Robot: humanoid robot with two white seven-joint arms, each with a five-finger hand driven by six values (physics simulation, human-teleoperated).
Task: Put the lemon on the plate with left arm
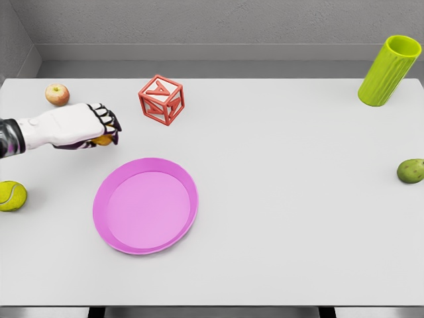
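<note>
While the left robot hand [99,126] is curling over the small, firm, slippery lemon [103,140], a full wrap around its middle is looking safest.

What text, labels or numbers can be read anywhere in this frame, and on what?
"A": raised letter on the front-left face of the red letter block.
The block's other faces show similar openwork shapes, too skewed to read.
No readable text on the pink plate, green ribbed cup, apple, tennis ball, green fruit at the right edge, or left hand.
</note>
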